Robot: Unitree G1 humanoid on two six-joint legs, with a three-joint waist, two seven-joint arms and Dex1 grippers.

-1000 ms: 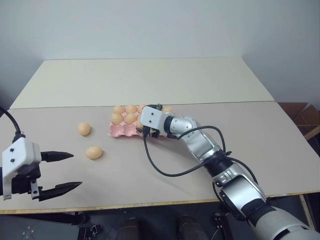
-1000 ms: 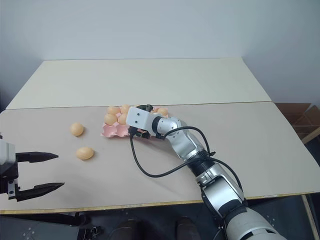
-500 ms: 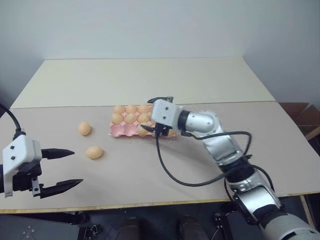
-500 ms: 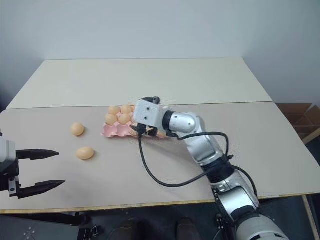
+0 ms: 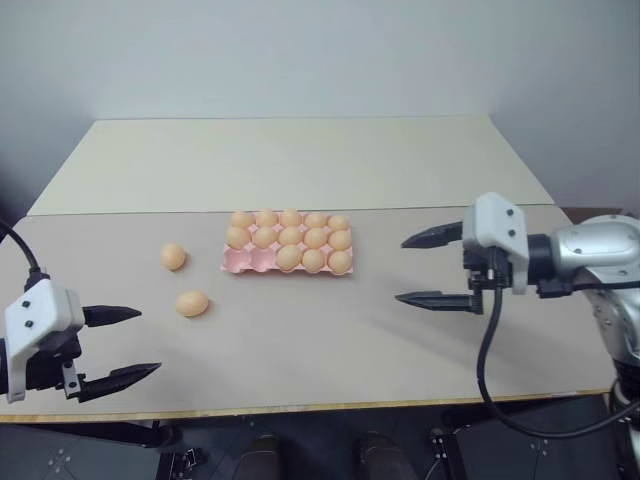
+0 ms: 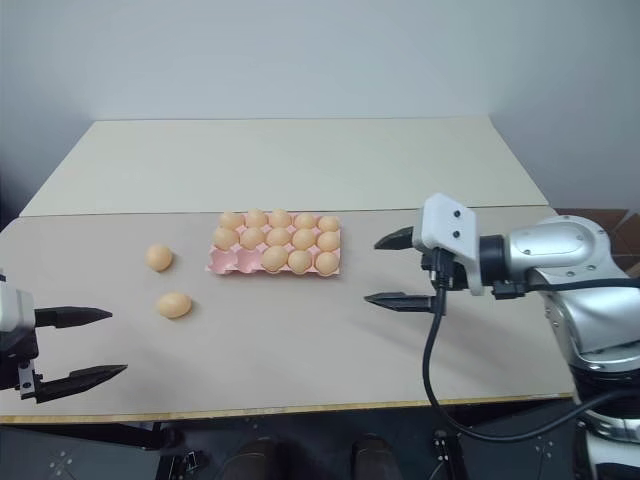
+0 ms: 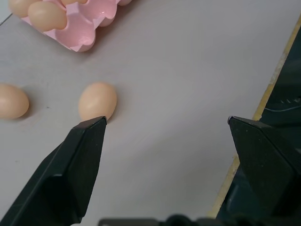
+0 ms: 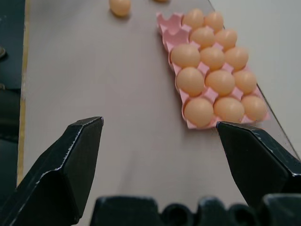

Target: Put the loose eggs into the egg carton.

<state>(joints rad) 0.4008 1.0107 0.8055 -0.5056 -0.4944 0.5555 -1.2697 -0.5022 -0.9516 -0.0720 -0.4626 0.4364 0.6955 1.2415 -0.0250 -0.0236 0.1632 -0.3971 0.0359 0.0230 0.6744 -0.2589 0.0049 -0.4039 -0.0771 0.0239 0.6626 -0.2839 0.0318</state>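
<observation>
At the table's near left corner the left gripper (image 5: 125, 343) hangs just above the surface with its two black fingers spread wide and nothing between them. The nearer loose egg (image 5: 191, 303) lies on the table ahead of it and a little to its right, close by but not touched; in the left wrist view that egg sits just past the tip of one finger, outside the gap rather than centred in it. This egg's long axis runs roughly across the table, side to side. The farther loose egg (image 5: 173, 256) lies beyond it, farther from the pink egg carton (image 5: 241, 263), and looks more upright in outline. Both eggs sit apart from each other and to the left of the carton. The carton lies flat at mid-table, most of its cups filled; the two empty cups are at its near left corner, the end facing the loose eggs. To the right of the carton, well clear of it, the right gripper (image 5: 422, 269) hovers above the table pointing leftward, its fingers also wide apart and empty. The left arm is clearly the nearer one to both loose eggs, so the next pick probably falls to it: shift slightly rightward and forward to bring the nearer egg between the fingers.
</observation>
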